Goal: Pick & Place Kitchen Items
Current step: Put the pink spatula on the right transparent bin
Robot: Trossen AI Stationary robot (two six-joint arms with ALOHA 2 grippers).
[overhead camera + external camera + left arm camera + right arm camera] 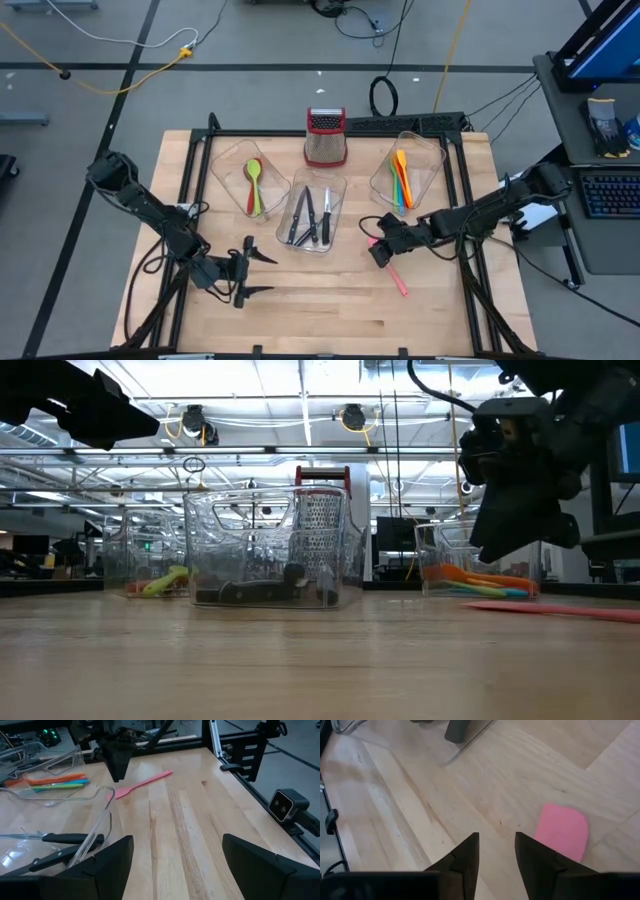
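Note:
A pink spatula [397,276] lies flat on the wooden table, right of centre; its blade [563,829] is beside my right gripper's fingers. My right gripper [496,840] points down above the table next to the blade, slightly open and empty; the low view shows the right gripper [520,530] clear of the tabletop. My left gripper [258,273] is wide open and empty, well above the table's front left. The left wrist view shows the left gripper [175,865] looking toward the spatula [145,782]. Red and green spoons [253,186], black-handled knives [310,216] and several coloured utensils [401,180] lie in three clear tubs.
A steel box grater with a red top [326,137] stands at the table's far middle, behind the tubs. A black frame rail [468,250] runs along the right side. Bare wood [320,300] lies between the two grippers and toward the near edge.

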